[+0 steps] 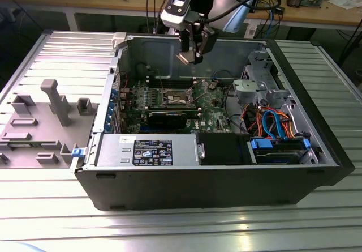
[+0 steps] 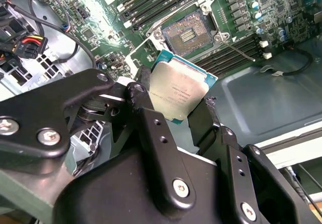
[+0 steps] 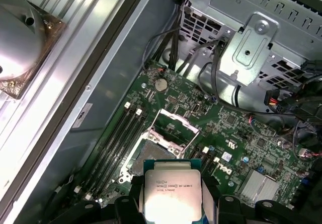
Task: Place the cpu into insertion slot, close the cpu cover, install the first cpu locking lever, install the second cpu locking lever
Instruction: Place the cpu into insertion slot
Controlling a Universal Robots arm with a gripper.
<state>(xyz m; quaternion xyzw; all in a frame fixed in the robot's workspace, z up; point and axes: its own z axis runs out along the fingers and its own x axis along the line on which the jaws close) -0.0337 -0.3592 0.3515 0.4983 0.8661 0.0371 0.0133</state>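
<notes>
— While our hand is clamped on two opposite edges of the cpu, we hang it well above the insertion slot, don't we?
— We do. The chip looks tilted between the fingers, and it touches nothing else.
— And the cpu cover?
— We see it swung up, with the contact field bare, inside the computer case on the worktop.
— What worries us?
— We think a tilted or turned chip could land askew and bend contacts. A loose grip could drop it onto the motherboard.
</notes>
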